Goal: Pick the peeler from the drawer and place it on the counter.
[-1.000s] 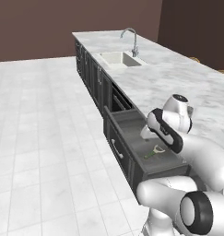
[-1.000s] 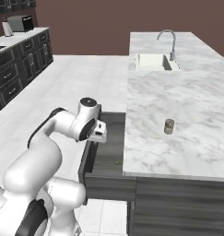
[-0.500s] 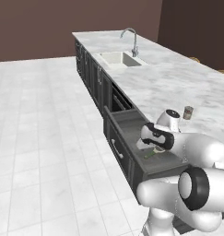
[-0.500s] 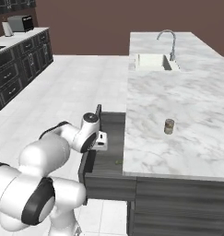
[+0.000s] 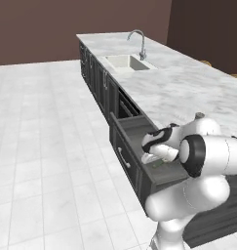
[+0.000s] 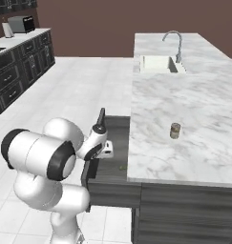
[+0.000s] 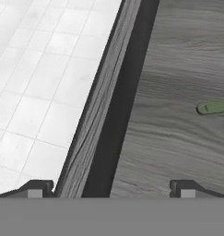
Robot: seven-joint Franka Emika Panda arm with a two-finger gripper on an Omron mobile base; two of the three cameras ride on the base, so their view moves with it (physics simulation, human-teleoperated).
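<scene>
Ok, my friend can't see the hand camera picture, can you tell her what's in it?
The open drawer's grey wood floor has the peeler's green handle poking in from the right edge. The gripper hangs open above the drawer's front wall, with white floor tiles on the left.

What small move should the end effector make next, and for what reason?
Probably shift sideways, away from the front wall, toward the peeler. The open end effector straddles the drawer wall, and the green handle lies off to one side on the floor.
</scene>
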